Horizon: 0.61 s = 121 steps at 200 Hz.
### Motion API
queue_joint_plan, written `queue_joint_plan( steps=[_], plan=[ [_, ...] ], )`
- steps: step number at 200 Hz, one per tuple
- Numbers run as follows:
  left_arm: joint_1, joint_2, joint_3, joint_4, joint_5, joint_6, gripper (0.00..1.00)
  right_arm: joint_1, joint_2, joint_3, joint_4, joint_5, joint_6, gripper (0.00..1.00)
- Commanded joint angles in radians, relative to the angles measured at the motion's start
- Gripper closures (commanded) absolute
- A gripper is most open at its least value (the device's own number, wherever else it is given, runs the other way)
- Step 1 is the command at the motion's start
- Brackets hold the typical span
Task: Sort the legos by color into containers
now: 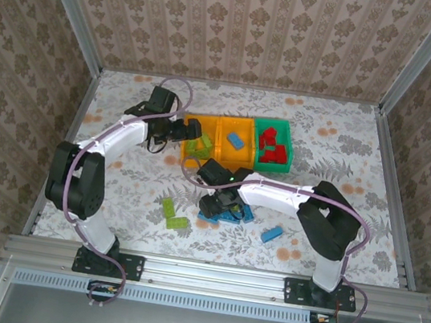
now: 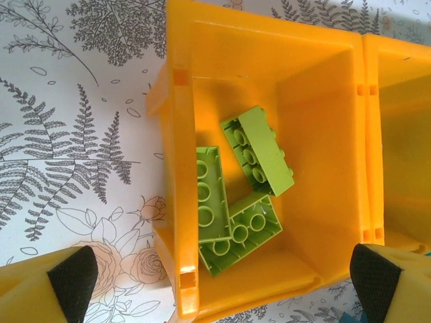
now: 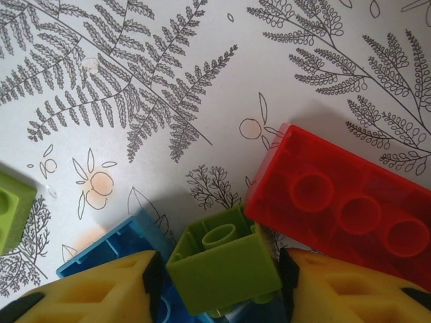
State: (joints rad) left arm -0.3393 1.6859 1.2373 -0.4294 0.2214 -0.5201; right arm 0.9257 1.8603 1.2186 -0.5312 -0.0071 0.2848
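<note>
Counting containers, you have three open plastic bins: two orange bins [image 1: 218, 121] and one green bin [image 1: 274, 122]. Three lime green studded bricks [image 2: 242, 192] lie in the leftmost orange bin [image 2: 176, 202], under your released left pincer [image 2: 225, 276]. Your right pincer [image 3: 221, 286] is closing on another small lime brick [image 3: 219, 262] on the counter [image 3: 168, 101], tipped sideways, hemmed by a red brick [image 3: 350, 208] lying diagonally and a blue brick [image 3: 114, 245].

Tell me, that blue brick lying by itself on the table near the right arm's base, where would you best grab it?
Pinch the blue brick across its narrow width, on its two long flat sides, coming straight down from above. It lies flat on the table at a slant, so the grip should probably turn to match that slant. Nothing sits close beside it, so both long sides look free.
</note>
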Motion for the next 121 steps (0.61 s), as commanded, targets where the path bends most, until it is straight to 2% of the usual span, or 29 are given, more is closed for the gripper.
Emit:
queue_joint_plan(
  steps=[1, 35, 121],
  plan=[
    [0.006, -0.026, -0.01, 0.006, 0.014, -0.011, 0.0, 0.006, 0.021, 0.027, -0.021, 0.029, 0.004, 0.51],
    [0.01, -0.025, -0.013, 0.006, 0.015, -0.009, 0.0, 0.006, 0.024, 0.039, -0.014, 0.024, 0.008, 0.52],
    [0.01, -0.024, -0.03, 0.012, 0.022, -0.011, 0.0, -0.012, 0.066, 0.169, 0.018, 0.022, 0.072, 0.67]
  ],
)
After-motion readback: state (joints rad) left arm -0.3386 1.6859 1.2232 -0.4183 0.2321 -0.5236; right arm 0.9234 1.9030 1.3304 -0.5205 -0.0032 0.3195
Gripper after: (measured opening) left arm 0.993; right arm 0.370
